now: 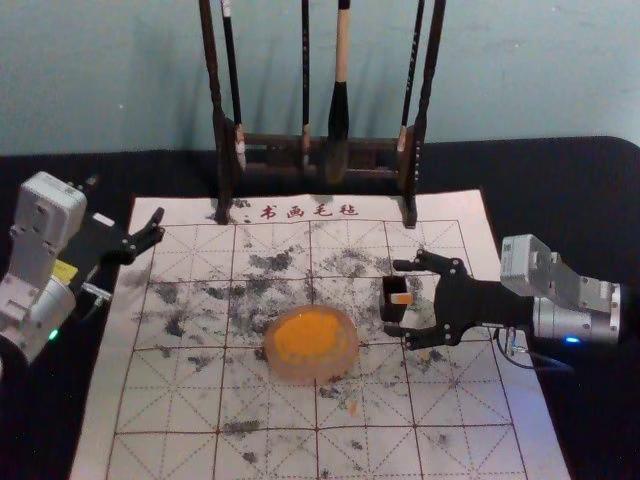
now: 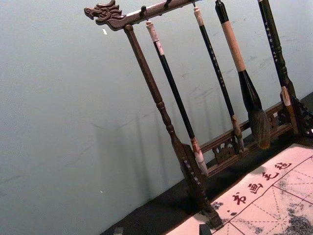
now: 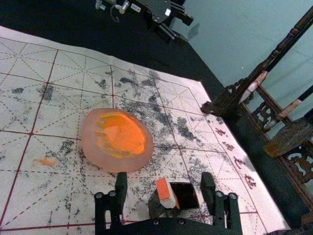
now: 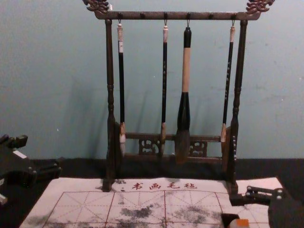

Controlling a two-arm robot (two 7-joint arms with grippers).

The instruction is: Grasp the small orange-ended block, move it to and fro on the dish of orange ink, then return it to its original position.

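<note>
Our right pincer (image 1: 394, 298) gaped empty around the pale orange-ended block (image 1: 402, 299), right of the round orange-ink dish (image 1: 310, 371). Left of it, our left pincer (image 4: 42, 154) gaped.

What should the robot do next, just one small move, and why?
I'd probably ease the right gripper's fingers inward to take the orange-ended block. They stand apart on either side of it and the small dark box beside it, so the block looks ungripped. Closing slowly seems wise, as the box could get pinched too.
</note>
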